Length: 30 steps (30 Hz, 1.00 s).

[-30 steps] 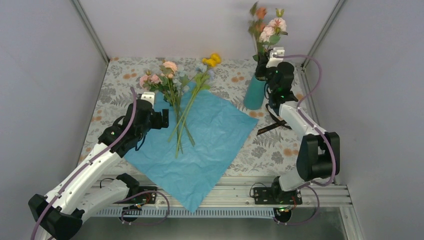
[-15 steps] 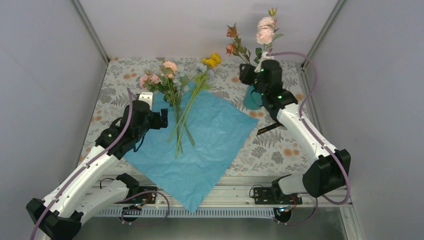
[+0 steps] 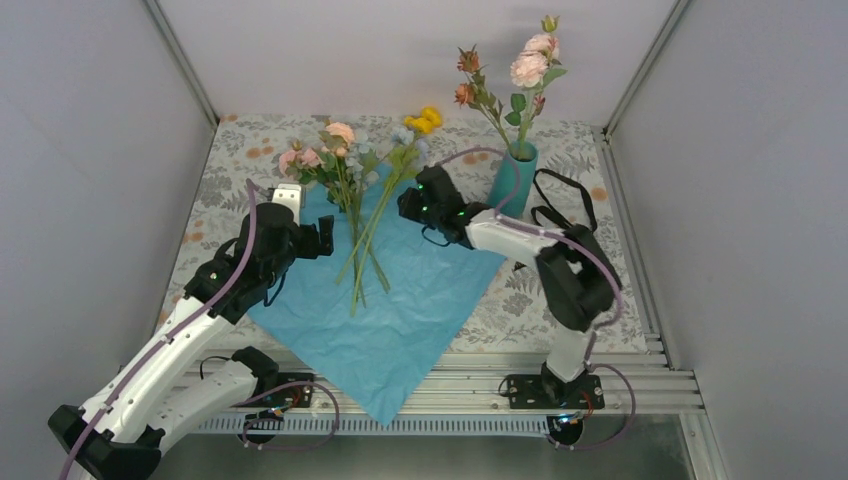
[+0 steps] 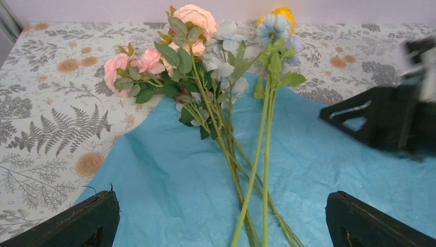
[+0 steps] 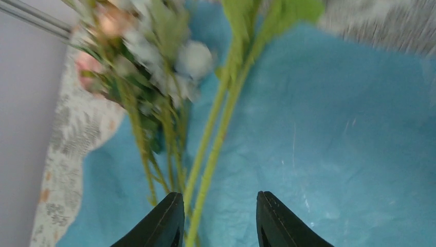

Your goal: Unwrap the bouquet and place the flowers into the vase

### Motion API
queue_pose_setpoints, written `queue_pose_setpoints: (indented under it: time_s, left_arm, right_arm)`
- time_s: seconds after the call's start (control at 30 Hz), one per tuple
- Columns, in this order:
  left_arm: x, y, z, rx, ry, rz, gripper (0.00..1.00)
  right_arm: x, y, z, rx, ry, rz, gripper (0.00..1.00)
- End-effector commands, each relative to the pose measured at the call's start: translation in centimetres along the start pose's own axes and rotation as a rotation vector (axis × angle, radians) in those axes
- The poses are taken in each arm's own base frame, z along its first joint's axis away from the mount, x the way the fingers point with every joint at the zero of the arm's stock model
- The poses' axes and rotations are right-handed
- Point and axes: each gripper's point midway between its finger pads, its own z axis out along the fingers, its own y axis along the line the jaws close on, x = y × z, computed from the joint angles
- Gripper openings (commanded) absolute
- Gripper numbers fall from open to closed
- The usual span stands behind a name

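The bouquet (image 3: 352,235) is already unwrapped. Its blue paper (image 3: 420,285) lies spread flat on the patterned cloth (image 3: 560,295), a crinkled square sheet turned corner-on and creased all over. It looks thin and light, so I judge it would slide or lift if a stem dragged across it.

The left gripper (image 3: 324,238) hovers well above the paper's left side, jaws as wide as they go and empty. Straight ahead of it lies what is left of the bunch: thin, smooth green stems crossing one another near their cut ends and fanning out away from it. Pink and peach fabric roses with matt leaves sit ahead and to its left, just off the paper. Pale-blue blossoms and a yellow head are straight ahead and farther out.

The right gripper (image 3: 408,206) hangs just to the right of the right-hand pair of stems, slanting down toward them. Its jaws are partly apart and hold nothing. Its wrist view is blurred, so I cannot tell whether a finger touches a stem.

Behind that gripper and to its right stands the vase (image 3: 514,178), a plain teal cylinder, narrow and upright. It holds some flowers (image 3: 528,70), pink roses and a rusty-orange sprig on long stems that lean apart.

So the unwrapping is done and the vase is partly filled. Several stems on the paper are left to move, by my count about five.
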Motion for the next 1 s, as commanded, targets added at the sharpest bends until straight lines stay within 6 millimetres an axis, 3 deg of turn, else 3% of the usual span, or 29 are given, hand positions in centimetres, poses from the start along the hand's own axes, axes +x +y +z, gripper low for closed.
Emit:
queue_pose_setpoints:
  time_s: [0.0, 0.17, 0.5, 0.83, 0.9, 0.97]
  left_arm:
    - [-0.4, -0.1, -0.2, 0.007, -0.022, 0.011, 1.0]
    - [-0.3, -0.2, -0.2, 0.013, -0.022, 0.012, 1.0]
    - [-0.3, -0.2, -0.2, 0.014, -0.02, 0.013, 1.0]
    - [0.0, -0.1, 0.2, 0.002, -0.008, 0.017, 1.0]
    - [0.0, -0.1, 0.2, -0.001, -0.008, 0.016, 1.0]
    - [0.0, 0.0, 0.2, -0.005, -0.005, 0.016, 1.0]
  right_arm:
    - [2.1, 2.9, 3.7, -0.136, 0.064, 0.133, 0.37]
    - [4.7, 3.7, 7.2, -0.186, 0.135, 0.142, 0.38]
    - [7.3, 2.2, 10.7, -0.157, 0.188, 0.159, 0.33]
    - [6.9, 1.8, 10.4, -0.138, 0.161, 0.151, 0.07]
    - [6.7, 2.1, 10.0, -0.147, 0.163, 0.143, 0.09]
    - [6.6, 2.7, 9.5, -0.167, 0.162, 0.121, 0.18]
